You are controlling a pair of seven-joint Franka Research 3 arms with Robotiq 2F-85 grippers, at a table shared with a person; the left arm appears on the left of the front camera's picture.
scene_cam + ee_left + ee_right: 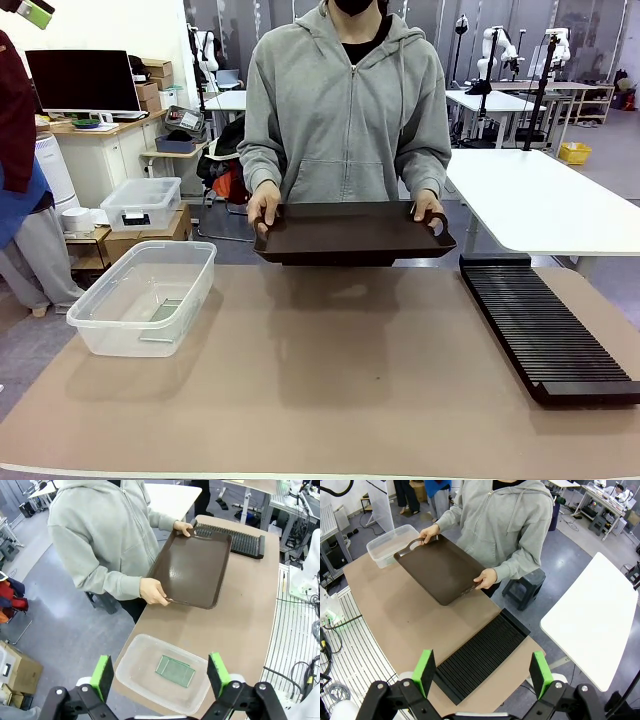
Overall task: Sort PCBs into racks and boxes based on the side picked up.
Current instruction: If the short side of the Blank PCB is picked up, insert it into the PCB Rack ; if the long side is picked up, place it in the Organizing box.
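One green PCB [175, 671] lies flat on the floor of the clear box [131, 656], which stands at the table's left [100, 330] and shows far off in the right wrist view [390, 542]. The PCB is faint through the box wall [166, 308]. The long black rack [545, 325] lies along the table's right side [480, 655] [240, 540], its slots bare. My left gripper [161, 680] hovers high over the box, open with nothing between its pads. My right gripper [482, 675] hangs high above the rack, open with nothing in it.
A person at the far side holds a dark brown handled tray [350, 235] [192, 565] [442, 567] in both hands just above the table; nothing lies on it. A smaller lidded clear box [140, 203] and a white table [540, 195] stand beyond the table.
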